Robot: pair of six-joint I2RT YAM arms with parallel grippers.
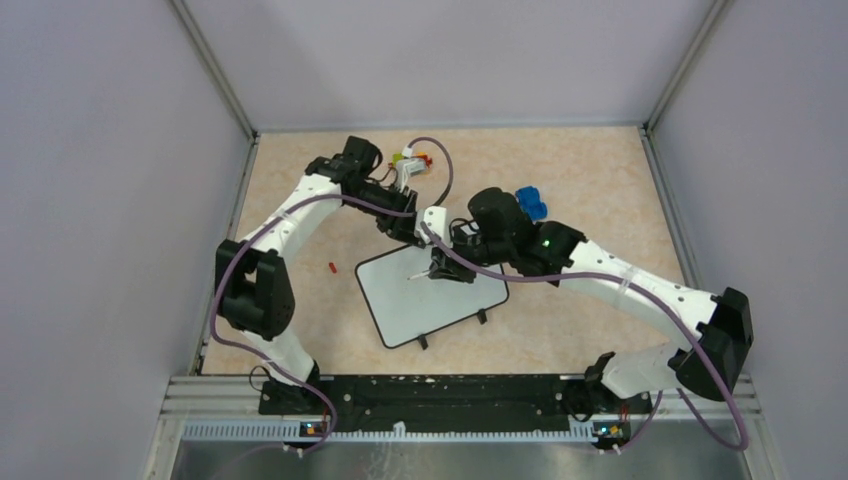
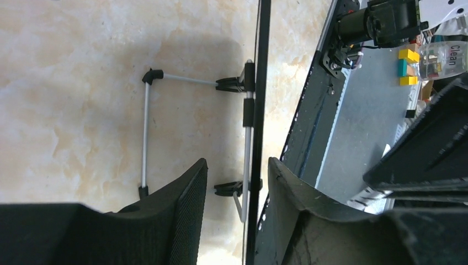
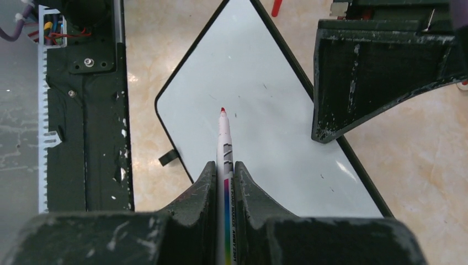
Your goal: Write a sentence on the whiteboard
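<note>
The whiteboard (image 1: 430,300) lies tilted at the table's middle, its face blank apart from a few small specks; no red sentence shows on it. My right gripper (image 1: 440,268) is shut on a white marker (image 3: 225,141), whose red tip points at the board's face (image 3: 265,83). My left gripper (image 1: 408,228) is at the board's far edge. In the left wrist view the board is a thin dark strip (image 2: 260,66) standing between my open left gripper's (image 2: 237,187) jaws, close to the right finger (image 2: 292,199).
A red marker cap (image 1: 331,267) lies on the table left of the board. A blue object (image 1: 531,203) sits behind the right arm, and a small item with coloured parts (image 1: 412,160) at the back. The board's wire stand (image 2: 146,132) shows beneath it.
</note>
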